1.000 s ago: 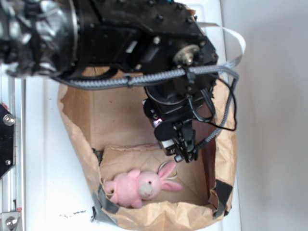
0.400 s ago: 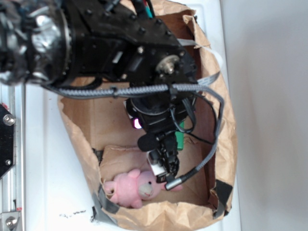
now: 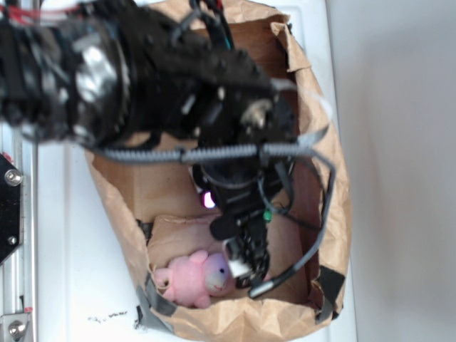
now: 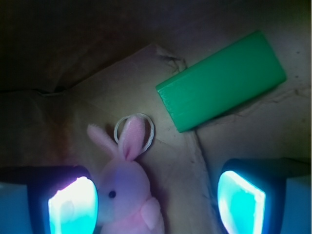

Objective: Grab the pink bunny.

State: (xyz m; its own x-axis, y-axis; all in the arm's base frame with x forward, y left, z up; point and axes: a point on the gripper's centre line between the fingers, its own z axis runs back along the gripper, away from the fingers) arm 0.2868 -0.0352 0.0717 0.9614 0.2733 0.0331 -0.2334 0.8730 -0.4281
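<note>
The pink bunny (image 3: 187, 279) lies on its side on the floor of a brown paper bag (image 3: 333, 214), near the bag's front wall. My gripper (image 3: 246, 269) hangs right at its head and hides the ears in the exterior view. In the wrist view the bunny (image 4: 126, 187) sits between my open fingers, its muzzle against the left pad (image 4: 72, 207), with a wide gap to the right pad (image 4: 241, 201). The gripper (image 4: 157, 204) is open and holds nothing. A thin white ring (image 4: 151, 134) loops round one ear.
A green block (image 4: 222, 80) lies on the bag floor beyond the bunny's ears, and only a sliver of the block (image 3: 268, 214) shows past the arm. The crumpled bag walls rise close on all sides. A metal rail (image 3: 16, 235) runs along the left.
The arm has come down and forward inside the bag. The gripper moved from above the ears to the bunny's head, and now covers the ears and most of the green block.
</note>
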